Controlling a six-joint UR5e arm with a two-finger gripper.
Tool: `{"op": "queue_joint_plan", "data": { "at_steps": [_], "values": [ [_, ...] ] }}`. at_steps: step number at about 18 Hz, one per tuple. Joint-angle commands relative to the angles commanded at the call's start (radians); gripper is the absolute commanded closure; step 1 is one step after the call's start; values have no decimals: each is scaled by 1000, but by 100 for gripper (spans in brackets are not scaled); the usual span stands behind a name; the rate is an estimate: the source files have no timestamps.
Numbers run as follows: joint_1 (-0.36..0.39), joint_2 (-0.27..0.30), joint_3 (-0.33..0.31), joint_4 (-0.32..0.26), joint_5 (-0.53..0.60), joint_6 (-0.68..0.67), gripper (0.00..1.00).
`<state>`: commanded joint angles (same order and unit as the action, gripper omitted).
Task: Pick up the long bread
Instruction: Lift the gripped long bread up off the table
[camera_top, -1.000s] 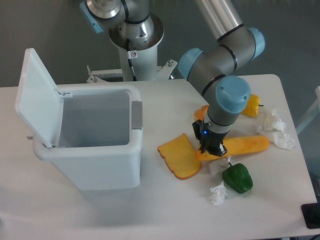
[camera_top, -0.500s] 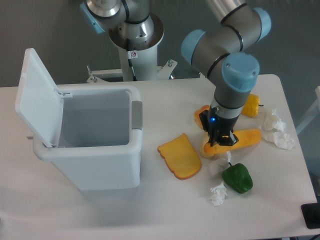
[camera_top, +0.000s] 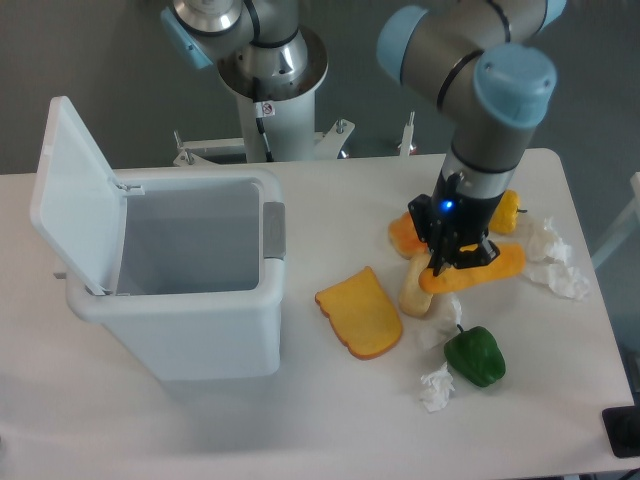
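The long bread (camera_top: 478, 272) is an orange-yellow baguette-shaped loaf, hanging above the table at the right. My gripper (camera_top: 449, 262) is shut on it near its left half, fingers pointing down. The loaf's right end sticks out toward the crumpled paper. A pale yellow upright piece (camera_top: 415, 286) shows just below the gripper; I cannot tell whether it belongs to the loaf.
A flat toast slice (camera_top: 360, 314) lies left of the gripper. A green pepper (camera_top: 475, 356) sits below it, a yellow pepper (camera_top: 506, 210) and an orange item (camera_top: 405, 233) behind. White paper wads (camera_top: 551, 258) lie at the right. An open white bin (camera_top: 170, 274) stands at the left.
The gripper has risen and moved right with the long bread held in it; the loaf has left the table surface.
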<state>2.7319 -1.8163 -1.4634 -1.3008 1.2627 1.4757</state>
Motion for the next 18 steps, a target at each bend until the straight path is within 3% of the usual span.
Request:
{"op": "queue_joint_plan", "data": {
  "at_steps": [9, 18],
  "values": [
    [48, 38, 11, -57, -101, -69, 94],
    [49, 51, 11, -54, -132, -150, 94]
  ]
}}
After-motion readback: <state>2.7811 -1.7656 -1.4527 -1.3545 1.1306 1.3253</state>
